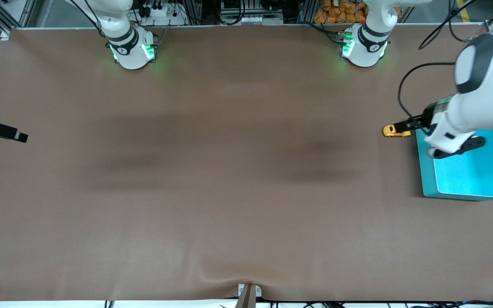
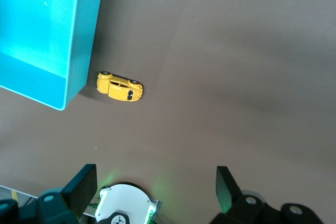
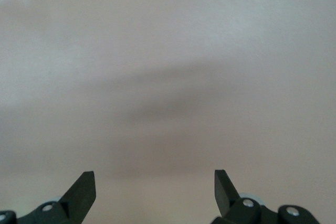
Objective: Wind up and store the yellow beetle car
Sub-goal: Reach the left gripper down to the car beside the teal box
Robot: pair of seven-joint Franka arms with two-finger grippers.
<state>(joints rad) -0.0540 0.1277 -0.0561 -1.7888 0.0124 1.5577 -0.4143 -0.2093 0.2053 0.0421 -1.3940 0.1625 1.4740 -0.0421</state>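
Nothing is done yet, as I read it: the yellow beetle car (image 2: pixel 119 87) sits on the counter (image 1: pixel 229 192) just beside the teal bin (image 1: pixel 464 177), at the left arm's end, unwound and unstored. My left gripper (image 2: pixel 156 187) hangs over it, fingers spread wide, empty. Right gripper (image 3: pixel 155 187) waits over bare counter, equally wide. Grasping, winding, dropping in: all remain.

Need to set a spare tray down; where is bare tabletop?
The brown table lies bare between both arm bases and the camera-side edge. It is crowded only at the left arm's end, where the yellow beetle car sits beside the teal bin under the open left gripper.
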